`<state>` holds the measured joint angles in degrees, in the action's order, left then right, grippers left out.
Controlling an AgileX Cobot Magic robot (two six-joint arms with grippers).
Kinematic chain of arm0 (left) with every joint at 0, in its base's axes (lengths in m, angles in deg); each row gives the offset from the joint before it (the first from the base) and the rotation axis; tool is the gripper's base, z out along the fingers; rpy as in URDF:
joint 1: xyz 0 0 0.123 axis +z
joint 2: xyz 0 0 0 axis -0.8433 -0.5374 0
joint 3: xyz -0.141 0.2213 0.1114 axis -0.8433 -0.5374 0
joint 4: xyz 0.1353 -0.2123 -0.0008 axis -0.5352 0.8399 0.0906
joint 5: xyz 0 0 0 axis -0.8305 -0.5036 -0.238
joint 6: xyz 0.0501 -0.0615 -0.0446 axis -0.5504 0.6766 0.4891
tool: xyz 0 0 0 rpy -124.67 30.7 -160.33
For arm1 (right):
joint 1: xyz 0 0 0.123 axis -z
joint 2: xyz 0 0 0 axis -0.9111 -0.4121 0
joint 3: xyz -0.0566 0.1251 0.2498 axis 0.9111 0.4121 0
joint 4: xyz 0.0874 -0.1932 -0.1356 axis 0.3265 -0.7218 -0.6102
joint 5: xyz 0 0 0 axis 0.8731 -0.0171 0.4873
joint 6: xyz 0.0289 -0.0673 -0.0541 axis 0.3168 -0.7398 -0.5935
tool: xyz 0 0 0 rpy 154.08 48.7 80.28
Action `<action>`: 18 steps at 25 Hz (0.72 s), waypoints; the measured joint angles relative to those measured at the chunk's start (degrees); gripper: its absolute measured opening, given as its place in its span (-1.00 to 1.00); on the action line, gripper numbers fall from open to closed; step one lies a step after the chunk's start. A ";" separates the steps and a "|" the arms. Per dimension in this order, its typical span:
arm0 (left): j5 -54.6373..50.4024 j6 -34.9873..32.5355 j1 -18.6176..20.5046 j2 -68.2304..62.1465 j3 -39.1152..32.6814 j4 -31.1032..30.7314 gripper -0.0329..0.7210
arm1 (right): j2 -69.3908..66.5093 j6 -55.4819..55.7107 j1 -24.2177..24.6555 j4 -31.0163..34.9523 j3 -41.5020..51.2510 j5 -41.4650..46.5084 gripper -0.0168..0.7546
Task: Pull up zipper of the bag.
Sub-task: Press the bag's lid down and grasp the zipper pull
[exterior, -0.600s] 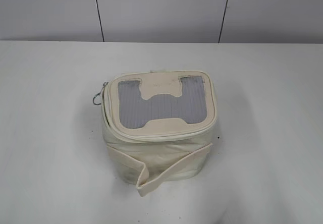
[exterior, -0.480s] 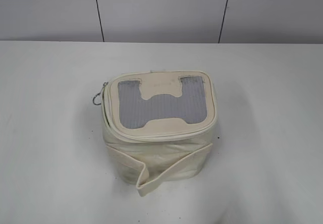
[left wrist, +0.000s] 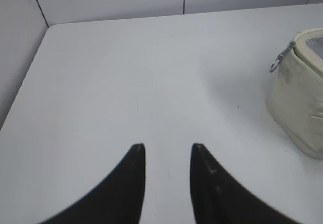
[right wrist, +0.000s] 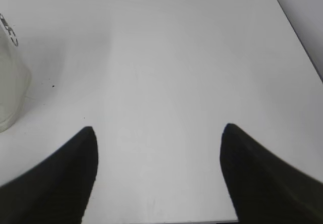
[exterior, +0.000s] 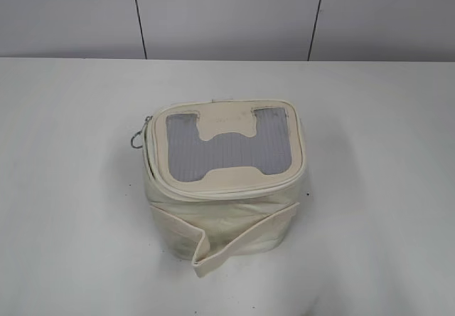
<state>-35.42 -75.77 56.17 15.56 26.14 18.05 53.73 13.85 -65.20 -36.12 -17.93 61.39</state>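
Zipper pull is hanging off the bag sitting on the bench, left hand staying narrow, right hand spreading wide.

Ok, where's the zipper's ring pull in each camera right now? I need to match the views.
Exterior view: the ring pull hangs at the bag's upper left corner, left of centre.
Left wrist view: the ring pull is at the right edge, on the bag's near top corner.
Right wrist view: a ring pull hangs at the upper left, on a sliver of the bag at the left edge.
Shared landmark: the bag on the white table.
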 joint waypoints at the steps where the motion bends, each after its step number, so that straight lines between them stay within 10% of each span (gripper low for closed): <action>1: 0.00 0.00 0.00 0.00 0.00 0.00 -0.28 | 0.00 0.00 0.00 0.00 0.00 0.00 0.56; 18: 0.00 0.00 0.00 0.00 0.00 0.00 -0.28 | 0.00 0.00 0.00 0.00 0.00 0.00 0.56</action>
<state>-35.42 -75.77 56.17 15.56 26.14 18.05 53.73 13.85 -65.20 -36.12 -17.93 61.39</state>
